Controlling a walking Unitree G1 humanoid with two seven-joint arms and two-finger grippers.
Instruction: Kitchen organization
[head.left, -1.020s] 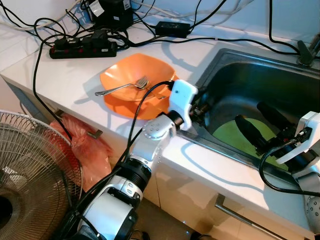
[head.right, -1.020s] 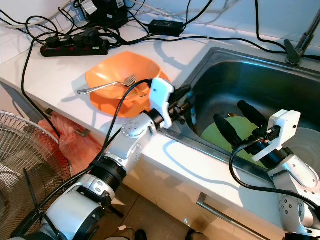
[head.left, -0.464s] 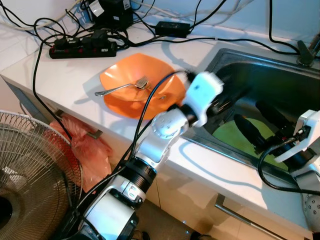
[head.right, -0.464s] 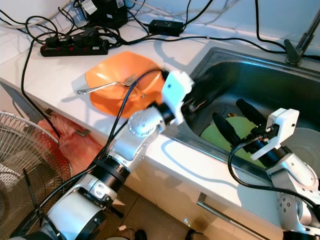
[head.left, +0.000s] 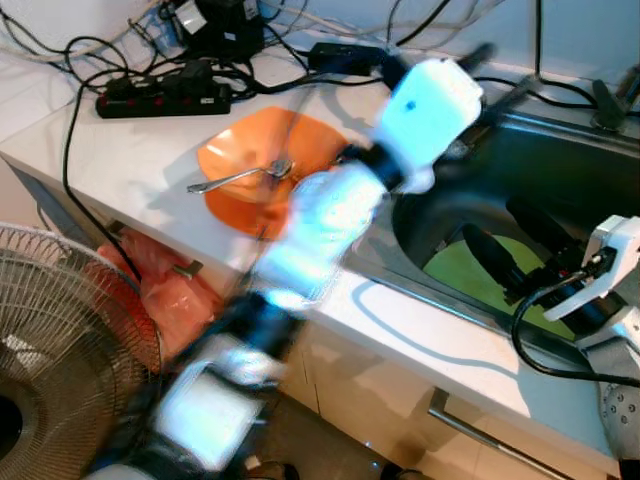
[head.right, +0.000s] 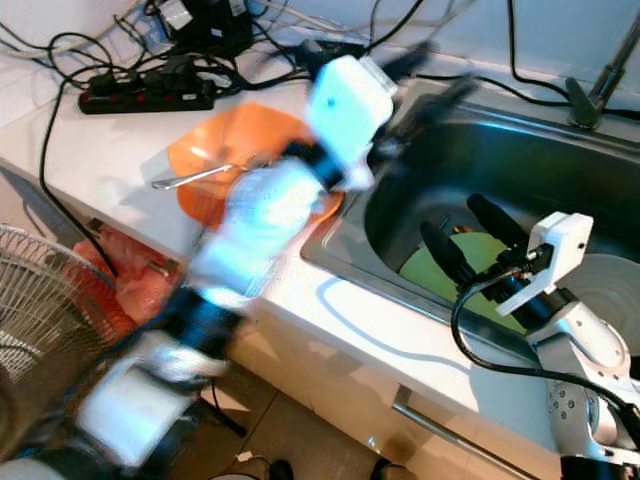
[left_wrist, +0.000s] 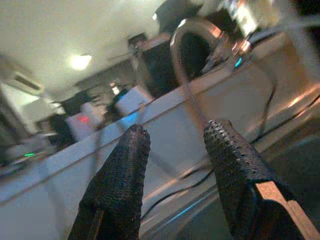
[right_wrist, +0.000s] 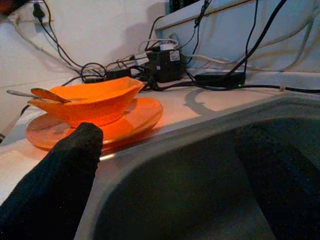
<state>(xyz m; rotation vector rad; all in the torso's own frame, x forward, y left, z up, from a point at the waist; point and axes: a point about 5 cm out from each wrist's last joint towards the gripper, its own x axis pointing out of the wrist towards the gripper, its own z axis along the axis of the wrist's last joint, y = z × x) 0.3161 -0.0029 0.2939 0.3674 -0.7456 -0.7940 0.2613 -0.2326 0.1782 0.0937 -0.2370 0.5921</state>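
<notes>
Orange bowl with fork sits at ten o'clock of the sink; right gripper, fingers apart, should descend squarely onto the green plate; left gripper, fingers apart, empty.

An orange bowl is sitting on an orange plate on the white countertop (both the same bright shade). A green plate is lying in the grey steel sink, and a black power strip is lying at the countertop's far edge.
</notes>
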